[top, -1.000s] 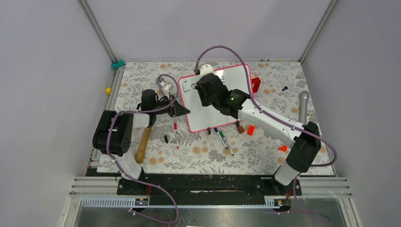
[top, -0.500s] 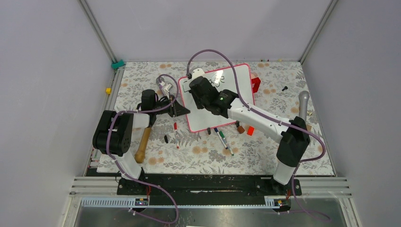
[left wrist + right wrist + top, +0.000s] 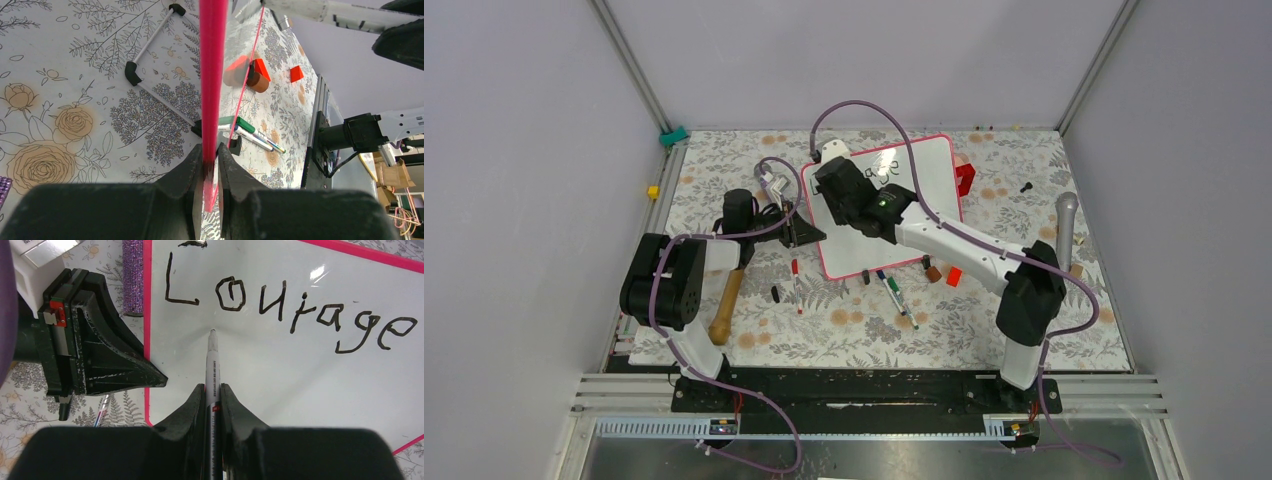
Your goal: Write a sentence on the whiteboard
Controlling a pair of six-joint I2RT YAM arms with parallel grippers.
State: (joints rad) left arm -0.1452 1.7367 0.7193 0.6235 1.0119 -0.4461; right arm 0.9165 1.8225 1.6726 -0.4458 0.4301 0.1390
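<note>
The whiteboard [image 3: 929, 180], white with a pink frame [image 3: 212, 75], lies tilted on the floral table. My left gripper [image 3: 210, 150] is shut on its left edge [image 3: 804, 232]. Across the top of the board [image 3: 300, 370] runs the first word of the sentence, "Courage" [image 3: 295, 312], in black. My right gripper [image 3: 212, 387] is shut on a grey marker [image 3: 212, 360]. The marker's tip points at the board just below the gap between the "C" and the "o", where it meets its own reflection. From above, the right wrist [image 3: 844, 190] hides the start of the word.
Loose markers [image 3: 894, 290] and caps lie along the board's near edge. A red block [image 3: 965, 180] sits at its right side. Small orange-red pieces [image 3: 954, 275] and a brown one [image 3: 934, 272] lie nearby. A wooden-handled tool [image 3: 724, 305] lies left, a grey cylinder [image 3: 1065, 225] right.
My right arm has moved a little left over the board, carrying the marker with it. The left gripper and the board have not moved.
</note>
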